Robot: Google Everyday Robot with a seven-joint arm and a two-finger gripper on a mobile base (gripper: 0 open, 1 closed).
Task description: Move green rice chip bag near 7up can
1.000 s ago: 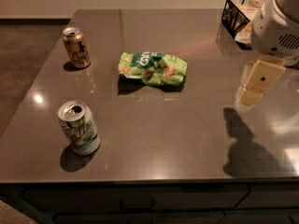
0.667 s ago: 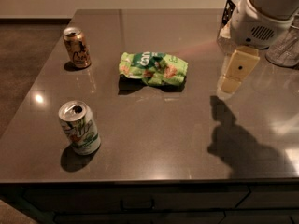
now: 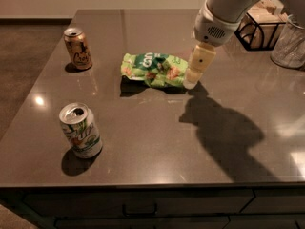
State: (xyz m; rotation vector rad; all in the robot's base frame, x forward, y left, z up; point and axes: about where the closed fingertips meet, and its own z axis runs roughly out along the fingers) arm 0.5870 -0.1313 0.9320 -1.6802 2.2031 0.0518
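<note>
The green rice chip bag [image 3: 153,69] lies flat near the middle of the dark table [image 3: 143,142], light green foil with a dark green logo and orange chip pictures. The 7up can [image 3: 80,130] stands upright at the front left, white and silver with green markings. My gripper [image 3: 192,78] hangs from the white arm [image 3: 224,13] at the bag's right end, its cream-coloured finger [image 3: 199,63] pointing down well above the table and clear of the bag.
A brown-gold can [image 3: 78,48] stands at the back left. A black wire rack with a box [image 3: 259,27] and a mesh cup [image 3: 289,44] stand at the back right. The table's front edge runs below the 7up can.
My arm and gripper have moved left across the table, from its right side to the right end of the chip bag. The bag and both cans have not moved.
</note>
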